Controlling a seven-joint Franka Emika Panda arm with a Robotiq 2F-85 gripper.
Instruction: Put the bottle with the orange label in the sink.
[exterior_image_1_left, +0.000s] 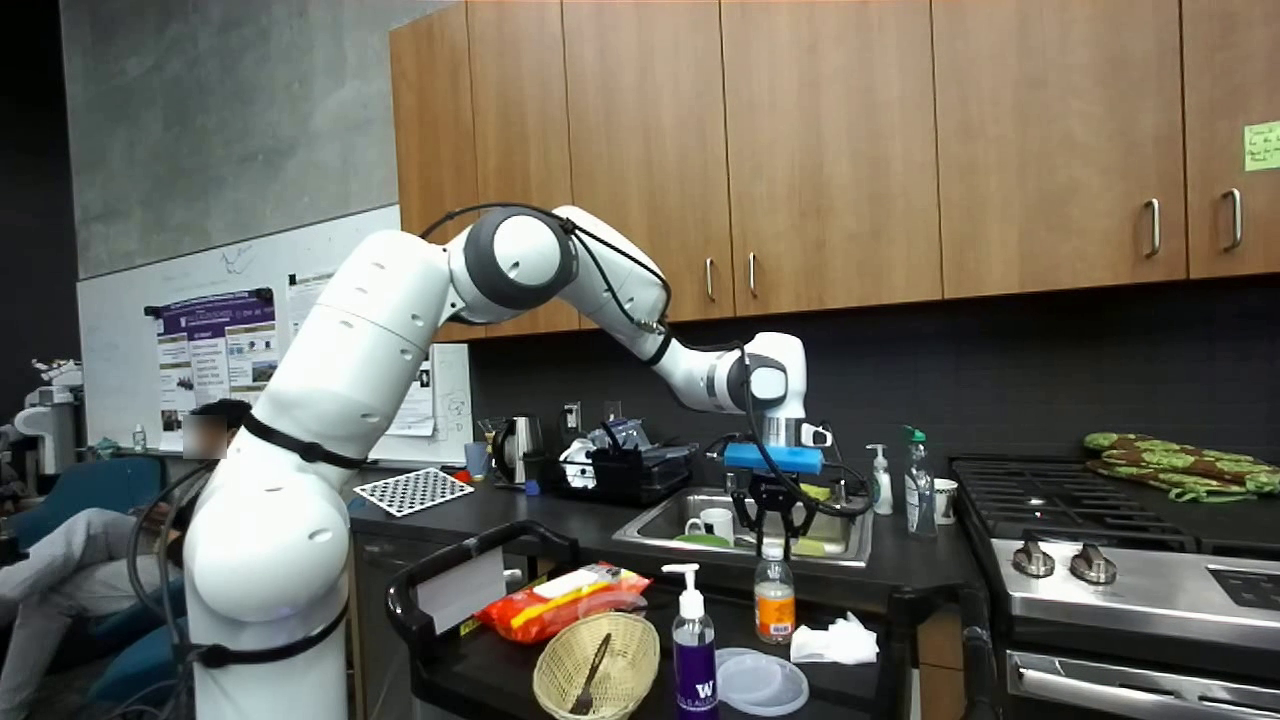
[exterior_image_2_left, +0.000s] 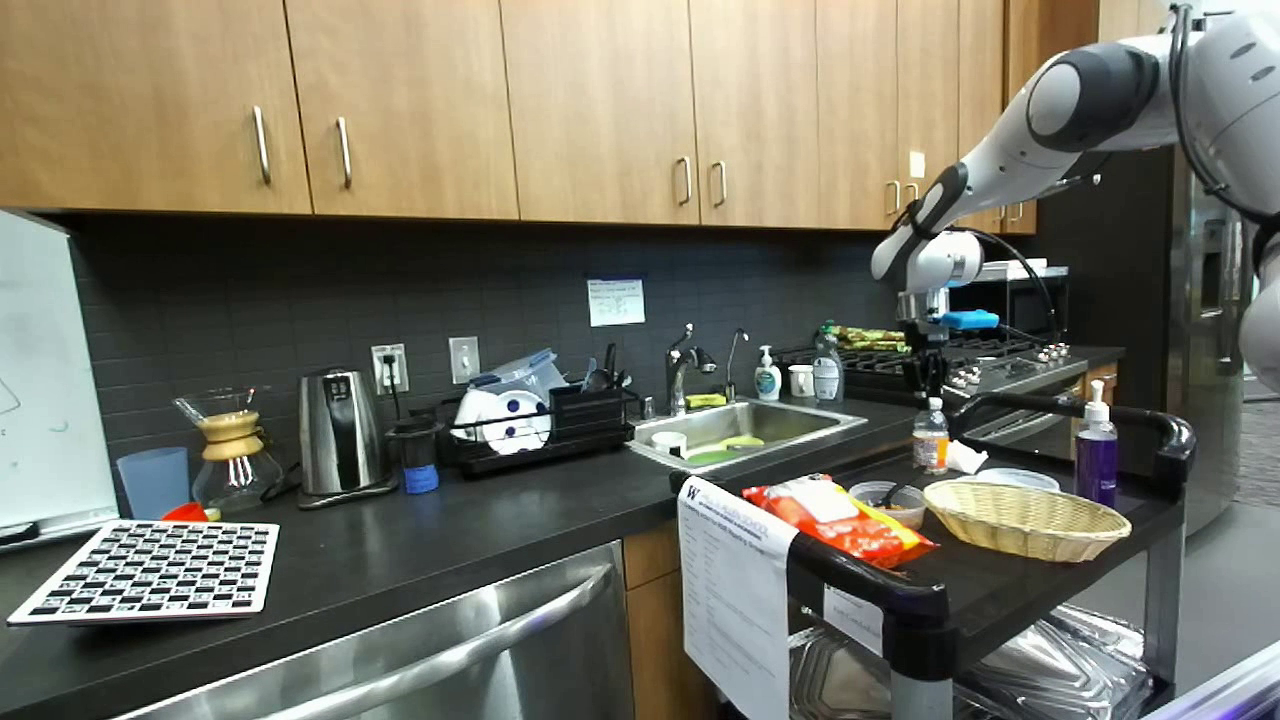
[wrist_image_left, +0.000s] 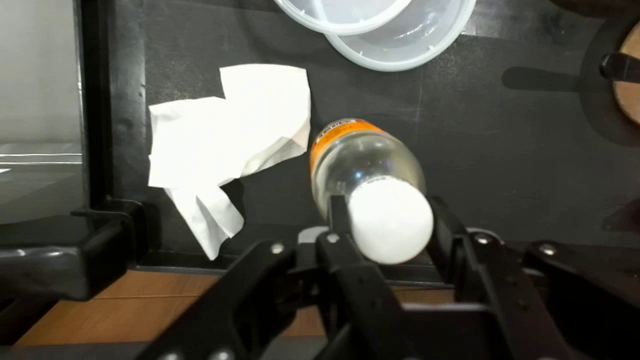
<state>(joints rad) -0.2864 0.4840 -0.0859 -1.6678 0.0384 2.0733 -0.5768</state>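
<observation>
The clear bottle with the orange label (exterior_image_1_left: 775, 607) stands upright on the black cart and has a white cap. It also shows in an exterior view (exterior_image_2_left: 930, 445) and in the wrist view (wrist_image_left: 367, 155). My gripper (exterior_image_1_left: 772, 535) points down over it, and its fingers (wrist_image_left: 387, 205) lie against both sides of the white cap. No gap shows between the fingers and the cap. The bottle's base is hidden in the wrist view. The metal sink (exterior_image_1_left: 655, 522) is in the counter behind the cart; it also shows in an exterior view (exterior_image_2_left: 800, 422).
On the cart are a white napkin (wrist_image_left: 230, 130), clear lids (exterior_image_1_left: 765, 685), a purple pump bottle (exterior_image_1_left: 695, 655), a wicker basket (exterior_image_1_left: 610, 645) and a red bag (exterior_image_1_left: 560, 600). A white mug (exterior_image_1_left: 716, 522) sits in the sink. A dish rack (exterior_image_2_left: 560, 425) stands beside it.
</observation>
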